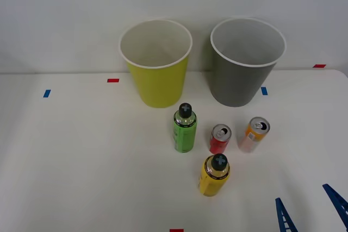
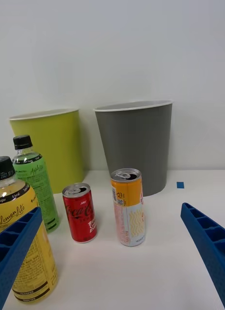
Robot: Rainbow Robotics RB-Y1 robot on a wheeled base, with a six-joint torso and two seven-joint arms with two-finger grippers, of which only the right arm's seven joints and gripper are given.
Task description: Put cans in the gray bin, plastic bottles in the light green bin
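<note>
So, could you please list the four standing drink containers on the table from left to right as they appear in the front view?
Green bottle → yellow bottle → red can → orange-and-pink can. The yellow bottle and red can sit close in this order, with the yellow bottle's middle slightly further left.

So there are 2 bins at the back of the table, both upright and open with white rims and white insides: the light green bin [image 1: 158, 74] on the left, the gray bin [image 1: 242, 71] right beside it. In front stand 4 drinks, all upright. The green bottle [image 1: 185, 129] with its black cap is nearest the light green bin, the red can [image 1: 220, 139] and the orange-and-pink can [image 1: 254, 134] sit close together below the gray bin, both tabs popped, and the yellow bottle [image 1: 214, 175] is nearest the camera.
</note>
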